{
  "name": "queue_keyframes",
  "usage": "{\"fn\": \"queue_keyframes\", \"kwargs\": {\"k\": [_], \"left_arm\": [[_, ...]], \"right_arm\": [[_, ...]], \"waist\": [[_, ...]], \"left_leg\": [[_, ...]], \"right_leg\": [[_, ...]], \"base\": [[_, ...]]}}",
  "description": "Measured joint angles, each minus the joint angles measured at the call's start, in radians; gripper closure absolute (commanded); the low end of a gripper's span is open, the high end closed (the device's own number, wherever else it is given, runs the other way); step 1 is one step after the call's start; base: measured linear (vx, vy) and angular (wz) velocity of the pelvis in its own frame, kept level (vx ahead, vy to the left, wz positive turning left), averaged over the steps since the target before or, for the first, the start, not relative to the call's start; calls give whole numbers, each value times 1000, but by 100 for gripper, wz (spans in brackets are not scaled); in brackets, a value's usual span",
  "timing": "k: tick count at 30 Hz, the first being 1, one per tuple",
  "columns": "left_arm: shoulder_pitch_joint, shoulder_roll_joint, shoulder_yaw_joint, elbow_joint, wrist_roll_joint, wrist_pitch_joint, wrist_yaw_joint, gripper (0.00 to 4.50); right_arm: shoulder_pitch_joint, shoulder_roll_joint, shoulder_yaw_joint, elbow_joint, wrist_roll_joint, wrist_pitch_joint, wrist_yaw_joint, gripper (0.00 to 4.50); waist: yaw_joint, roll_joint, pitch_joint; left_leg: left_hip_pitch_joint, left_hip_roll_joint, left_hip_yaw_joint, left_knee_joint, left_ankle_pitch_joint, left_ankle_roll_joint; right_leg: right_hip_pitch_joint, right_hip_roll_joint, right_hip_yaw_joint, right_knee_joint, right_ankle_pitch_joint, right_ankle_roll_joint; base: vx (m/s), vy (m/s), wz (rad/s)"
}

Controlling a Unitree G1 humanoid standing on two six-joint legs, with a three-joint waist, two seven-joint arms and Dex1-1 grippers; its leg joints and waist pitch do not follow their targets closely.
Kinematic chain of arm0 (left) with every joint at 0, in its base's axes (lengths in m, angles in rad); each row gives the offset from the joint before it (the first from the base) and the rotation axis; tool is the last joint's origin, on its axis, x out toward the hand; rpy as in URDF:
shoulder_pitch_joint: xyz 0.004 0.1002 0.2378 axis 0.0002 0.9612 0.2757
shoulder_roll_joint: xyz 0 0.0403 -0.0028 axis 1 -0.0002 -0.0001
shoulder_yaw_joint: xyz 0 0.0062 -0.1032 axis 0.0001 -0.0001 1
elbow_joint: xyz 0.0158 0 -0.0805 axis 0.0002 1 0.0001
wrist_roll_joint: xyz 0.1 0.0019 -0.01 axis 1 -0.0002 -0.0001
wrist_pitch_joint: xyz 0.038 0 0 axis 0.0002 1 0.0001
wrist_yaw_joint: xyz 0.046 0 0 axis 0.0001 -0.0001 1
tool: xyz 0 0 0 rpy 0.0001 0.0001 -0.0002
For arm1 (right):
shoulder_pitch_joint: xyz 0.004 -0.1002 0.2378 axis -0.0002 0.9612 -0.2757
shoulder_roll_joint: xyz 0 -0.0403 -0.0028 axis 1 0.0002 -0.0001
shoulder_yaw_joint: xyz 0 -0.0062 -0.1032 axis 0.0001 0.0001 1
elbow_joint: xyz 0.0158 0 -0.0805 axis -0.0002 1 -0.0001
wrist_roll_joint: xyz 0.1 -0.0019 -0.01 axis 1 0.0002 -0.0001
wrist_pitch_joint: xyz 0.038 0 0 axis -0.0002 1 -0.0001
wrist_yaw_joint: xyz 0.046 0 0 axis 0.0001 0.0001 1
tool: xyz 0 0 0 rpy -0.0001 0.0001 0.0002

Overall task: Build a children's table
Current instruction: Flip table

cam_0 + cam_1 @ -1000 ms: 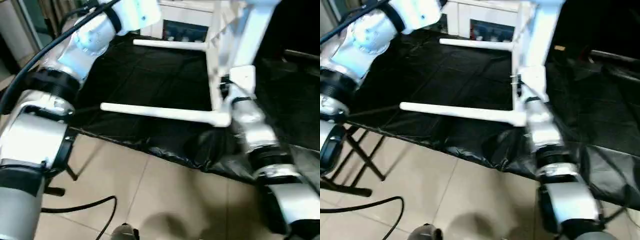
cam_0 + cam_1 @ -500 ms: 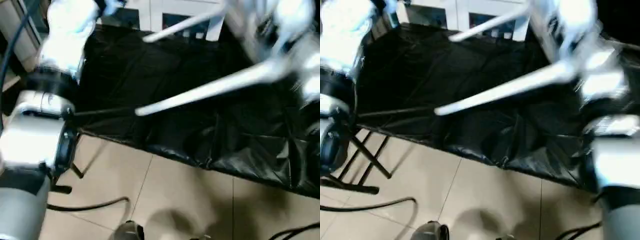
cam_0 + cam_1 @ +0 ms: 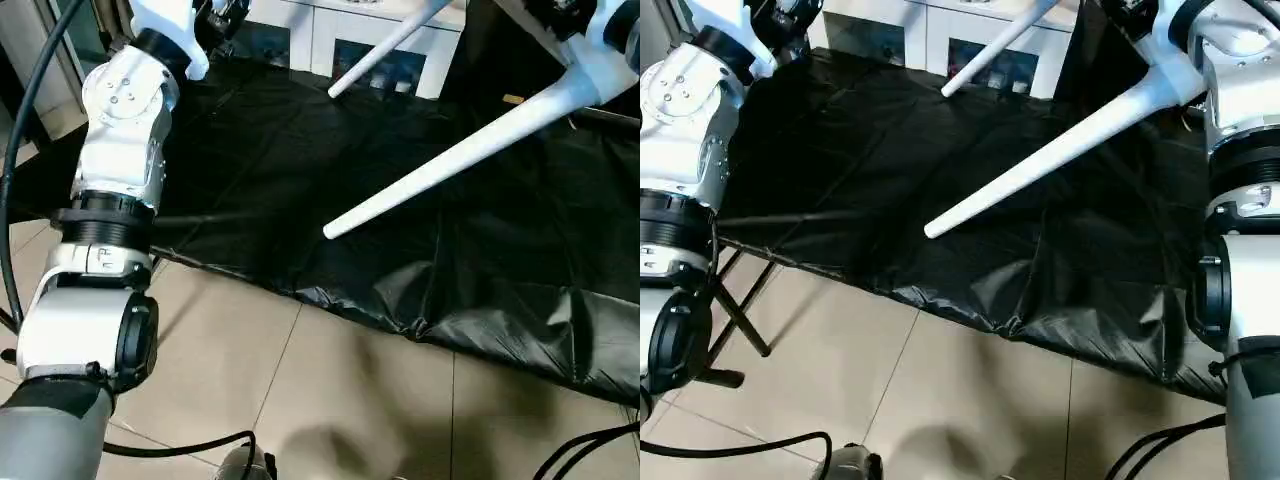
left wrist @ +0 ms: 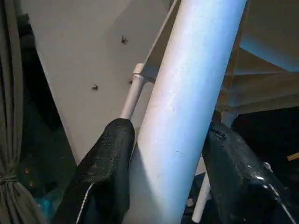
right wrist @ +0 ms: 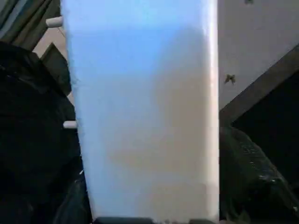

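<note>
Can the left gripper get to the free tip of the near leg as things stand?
Probably not. The left gripper is closed around another white leg, so it is occupied. The near leg's free tip hangs unobstructed over the black sheet, so the path itself looks open.

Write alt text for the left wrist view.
A thick white tubular table leg runs up between the left gripper's two black fingers, which stand on either side of it. Behind it are a pale surface and, at one edge, a dark curtain.
</note>
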State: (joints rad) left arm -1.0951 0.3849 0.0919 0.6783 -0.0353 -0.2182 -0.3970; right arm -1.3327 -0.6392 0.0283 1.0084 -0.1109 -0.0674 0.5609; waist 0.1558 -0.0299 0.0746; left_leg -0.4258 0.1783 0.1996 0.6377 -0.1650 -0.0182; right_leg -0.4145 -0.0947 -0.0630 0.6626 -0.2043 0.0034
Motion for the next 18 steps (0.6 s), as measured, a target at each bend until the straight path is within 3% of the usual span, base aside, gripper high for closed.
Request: {"fn": "queue_keyframes", "kwargs": {"k": [6, 12, 18], "left_arm": [[8, 15, 11, -21, -3, 34, 0, 234], [17, 19, 30, -22, -10, 63, 5, 234], [37, 21, 44, -23, -14, 79, 18, 238]], "right_arm": [[13, -1, -31, 0, 51, -14, 76, 82], [43, -4, -92, -24, 141, -34, 193, 34], [83, -14, -119, -96, 208, -74, 308, 0]], "waist": [[-13, 0, 0], [-13, 1, 0], [-9, 1, 0]], "left_leg": [[0, 0, 0, -1, 0, 0], [1, 0, 0, -1, 0, 0], [1, 0, 0, -1, 0, 0]], "right_leg": [[-1, 0, 0, 1, 0, 0], [-1, 0, 0, 1, 1, 0], [1, 0, -1, 1, 1, 0]], "base": [[0, 0, 0], [0, 0, 0], [0, 0, 0]]}}
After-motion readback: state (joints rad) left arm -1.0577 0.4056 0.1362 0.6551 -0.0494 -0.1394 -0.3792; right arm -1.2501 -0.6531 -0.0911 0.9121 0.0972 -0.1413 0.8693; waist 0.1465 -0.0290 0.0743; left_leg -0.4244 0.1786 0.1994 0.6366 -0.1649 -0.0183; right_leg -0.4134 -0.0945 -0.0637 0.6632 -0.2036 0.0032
